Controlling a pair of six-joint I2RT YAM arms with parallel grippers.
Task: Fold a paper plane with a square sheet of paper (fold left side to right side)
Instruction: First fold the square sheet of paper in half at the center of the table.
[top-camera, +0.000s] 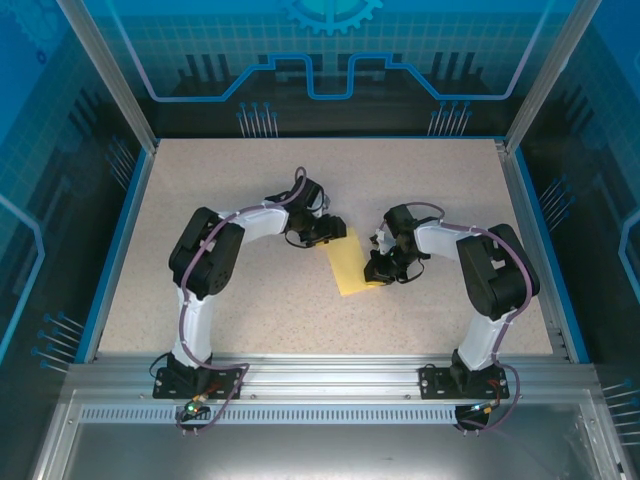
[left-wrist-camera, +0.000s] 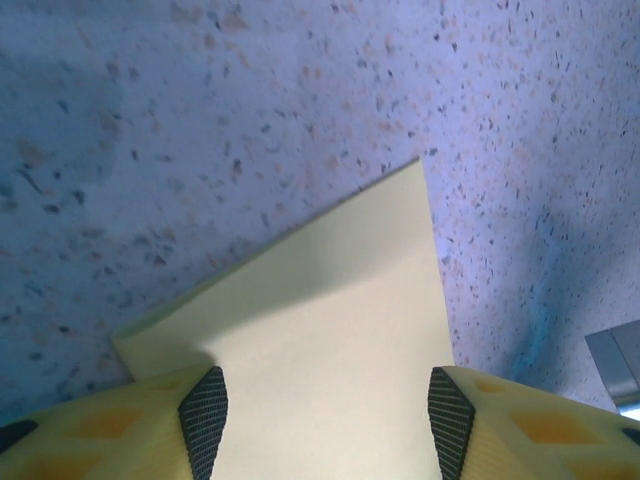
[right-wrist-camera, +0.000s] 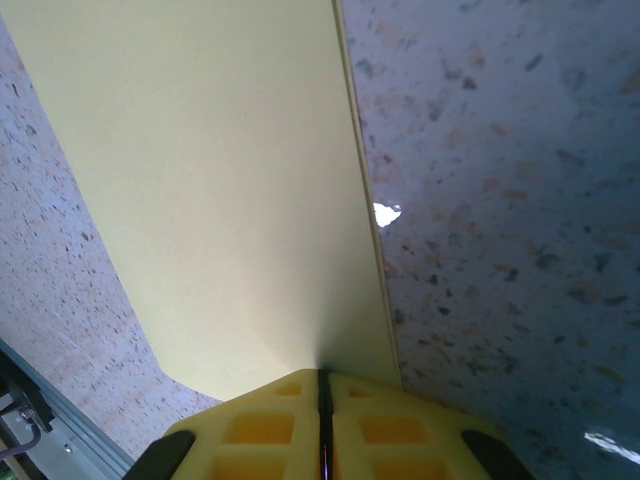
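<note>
I judged the step in hand to be setting the left-to-right fold, and the square sheet of paper (top-camera: 351, 266) lay mid-table between the two arms as a narrow pale-yellow strip, apparently already doubled over. In the right wrist view a second layer showed along its long edge. The left gripper (top-camera: 322, 232) hovered at the strip's far end. Its fingers were spread, and in the left wrist view the ribbed pads (left-wrist-camera: 203, 418) stood either side of the paper (left-wrist-camera: 330, 330) without closing on it. The right gripper (top-camera: 383, 268) sat at the strip's right edge toward the near end with its fingers pressed together. Through the right wrist camera the paper (right-wrist-camera: 220, 200) ran straight into the seam between them. I could not tell whether they pinched that edge or merely pressed down on it, since the contact was hidden under the tips.

To do this well I wanted the right side to act as the anchor so the layers could not slide. The left gripper would then come down gently and sweep along the crease, not snatch at it. Thin paper like this would buckle or skate on the speckled table (top-camera: 200, 200) under any sideways drag.

Little else was about. There was a small white fleck (right-wrist-camera: 385, 213) on the table just beside the paper's edge, and the aluminium frame (top-camera: 330, 375) ran along the near side, well apart from the work. The real obstruction was the two grippers crowding each other over so small a sheet
</note>
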